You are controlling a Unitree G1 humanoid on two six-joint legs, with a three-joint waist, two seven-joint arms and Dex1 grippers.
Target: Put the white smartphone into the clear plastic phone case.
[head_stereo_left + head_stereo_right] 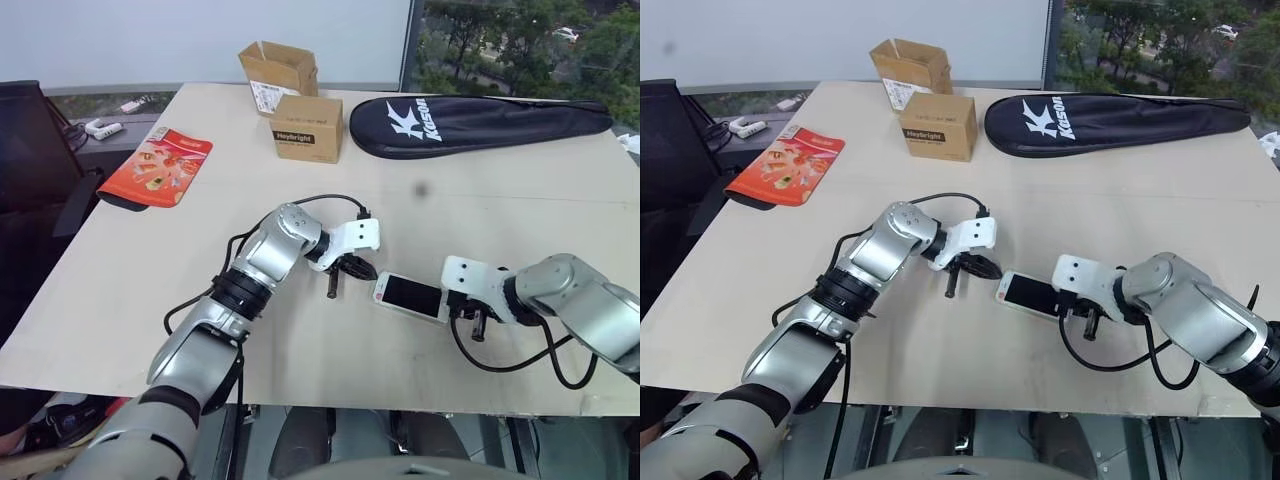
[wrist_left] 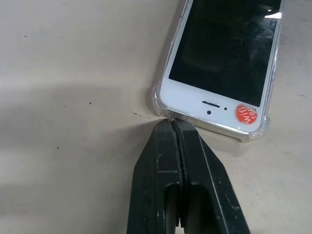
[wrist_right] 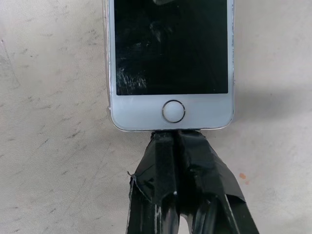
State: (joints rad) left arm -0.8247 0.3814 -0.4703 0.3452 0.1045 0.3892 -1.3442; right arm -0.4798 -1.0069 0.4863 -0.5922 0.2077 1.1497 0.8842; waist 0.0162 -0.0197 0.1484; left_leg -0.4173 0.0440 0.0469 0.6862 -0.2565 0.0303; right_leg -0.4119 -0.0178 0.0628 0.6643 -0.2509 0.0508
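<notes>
I saw the left end effector (image 2: 171, 127) with its fingers pressed together, tips at the earpiece end of the phone (image 1: 410, 295). The phone lay screen-up on the bench (image 1: 480, 200), sitting inside the case (image 2: 158, 97). Beyond it, the right end effector (image 3: 176, 136) was also closed, touching the home-button end.

White smartphone (image 2: 224, 53) lies flat, screen up, inside clear plastic phone case (image 2: 158, 97).

Glossy black glass fronts the white smartphone (image 2: 222, 58), apparently edged in clear plastic; matt table (image 2: 73, 73).
</notes>
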